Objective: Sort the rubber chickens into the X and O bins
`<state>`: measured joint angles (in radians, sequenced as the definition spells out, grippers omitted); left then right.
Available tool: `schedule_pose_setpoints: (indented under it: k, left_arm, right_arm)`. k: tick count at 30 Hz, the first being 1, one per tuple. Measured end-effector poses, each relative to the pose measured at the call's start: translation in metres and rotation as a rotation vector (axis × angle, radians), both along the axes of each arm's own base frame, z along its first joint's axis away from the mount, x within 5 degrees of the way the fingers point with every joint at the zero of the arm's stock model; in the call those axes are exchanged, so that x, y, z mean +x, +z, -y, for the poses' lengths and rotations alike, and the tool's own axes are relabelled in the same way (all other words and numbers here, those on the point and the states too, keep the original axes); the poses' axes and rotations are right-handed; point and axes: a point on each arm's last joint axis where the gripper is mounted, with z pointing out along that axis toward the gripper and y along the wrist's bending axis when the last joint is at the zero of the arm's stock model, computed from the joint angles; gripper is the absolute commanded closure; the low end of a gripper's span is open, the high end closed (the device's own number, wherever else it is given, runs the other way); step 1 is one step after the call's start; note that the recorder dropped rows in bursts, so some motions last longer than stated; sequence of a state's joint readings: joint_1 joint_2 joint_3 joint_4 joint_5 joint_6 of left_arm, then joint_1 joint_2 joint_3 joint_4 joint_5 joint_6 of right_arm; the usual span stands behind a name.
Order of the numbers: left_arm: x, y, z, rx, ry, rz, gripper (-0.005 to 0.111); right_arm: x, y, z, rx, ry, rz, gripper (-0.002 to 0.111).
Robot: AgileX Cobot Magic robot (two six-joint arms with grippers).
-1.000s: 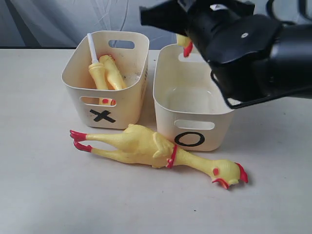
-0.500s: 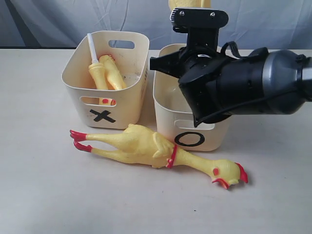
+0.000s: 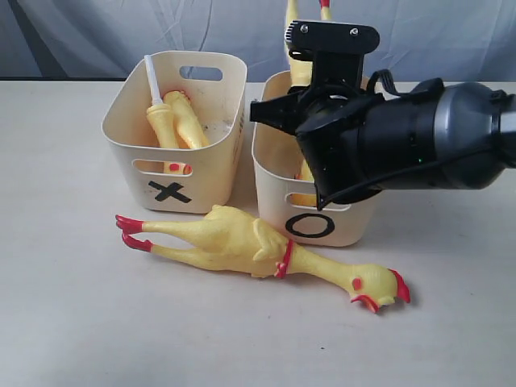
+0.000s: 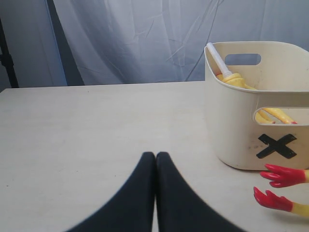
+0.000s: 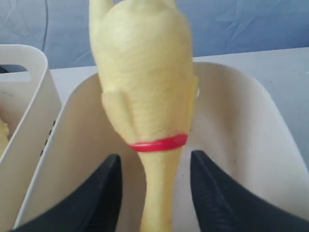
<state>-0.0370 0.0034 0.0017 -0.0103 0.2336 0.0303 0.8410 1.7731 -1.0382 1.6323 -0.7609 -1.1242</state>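
A: Started with the table [image 3: 64, 322]: lay bare across the left side and along the near edge, plenty of room there.
B: Noted the right gripper [image 5: 154, 162] over the O bin [image 3: 272, 193], jaws spread, a gap either side of the neck of a plump chicken [image 5: 145, 72] standing head-down inside, feet above the rim.
A: Found the X bin [image 3: 205, 173] just beside it, a narrow gap between rims, two slimmer chickens [image 3: 181, 121] inside.
B: Spotted the other plump chicken [image 3: 234, 242] flat on the table, close along both front walls.
A: Saw the left gripper [image 4: 155, 162] apart from the X bin, jaws pressed together, nothing between.
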Motion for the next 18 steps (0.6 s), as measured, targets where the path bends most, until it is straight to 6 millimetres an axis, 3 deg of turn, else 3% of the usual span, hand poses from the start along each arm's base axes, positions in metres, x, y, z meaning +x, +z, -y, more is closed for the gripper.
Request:
schedule_pose_setpoints:
  k: [4,6,8,9,12,13,15,18]
  left_arm:
    - [0.000,0.000,0.000,0.000,0.000,0.000,0.107]
    - [0.000,0.000,0.000,0.000,0.000,0.000,0.107]
    - [0.000,0.000,0.000,0.000,0.000,0.000,0.107]
    - [0.000,0.000,0.000,0.000,0.000,0.000,0.107]
    - [0.000,0.000,0.000,0.000,0.000,0.000,0.107]
    - [0.000,0.000,0.000,0.000,0.000,0.000,0.107]
    - [0.000,0.000,0.000,0.000,0.000,0.000,0.107]
    - [0.000,0.000,0.000,0.000,0.000,0.000,0.107]
  right_arm:
    - [-0.001,0.001,0.002,-0.032,-0.002,-0.013,0.064]
    - [-0.005,0.016,0.004,-0.039,0.042,0.002,0.064]
    - [-0.013,0.042,0.003,-0.037,0.167,0.033,0.064]
    - [-0.021,0.058,-0.001,-0.047,0.321,0.040,0.064]
    - [-0.040,0.082,-0.012,-0.071,0.642,0.096,0.064]
    - [-0.057,0.096,-0.020,-0.054,0.852,0.162,0.064]
    - [-0.077,0.110,-0.029,0.031,1.083,0.227,0.064]
    - [-0.089,0.114,-0.035,0.129,1.200,0.212,0.064]
